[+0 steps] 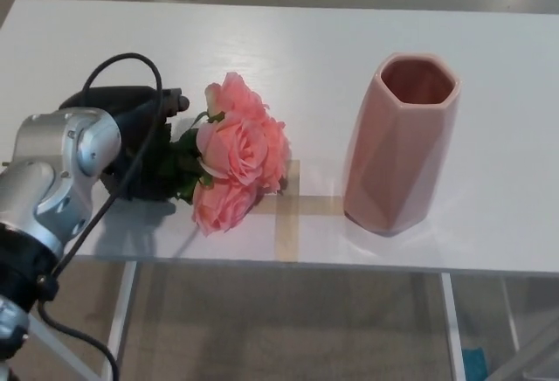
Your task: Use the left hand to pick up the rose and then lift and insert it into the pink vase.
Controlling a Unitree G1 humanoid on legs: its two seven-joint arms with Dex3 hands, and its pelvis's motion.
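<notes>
rose (234, 164): lying on white bench (314, 58), blooms left of vase
left hand (133, 136): over the stem and leaves, fingers' state can't tell
pink vase (399, 145): upright, apart from rose, inside looks empty

My matt black hand (140, 123), silvery metal-looking arm (61, 167); cloth-like rose (236, 158); glossy smooth vase (397, 145); smooth white table (288, 49)

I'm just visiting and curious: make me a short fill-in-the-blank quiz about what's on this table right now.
1. The roses lie on the white table, to the ___ of the pink vase in the picture.
2. The vase stands upright and holds ___.
3. The robot's ___ hand is at the leafy stems.

Missing words: left; nothing; left
</notes>
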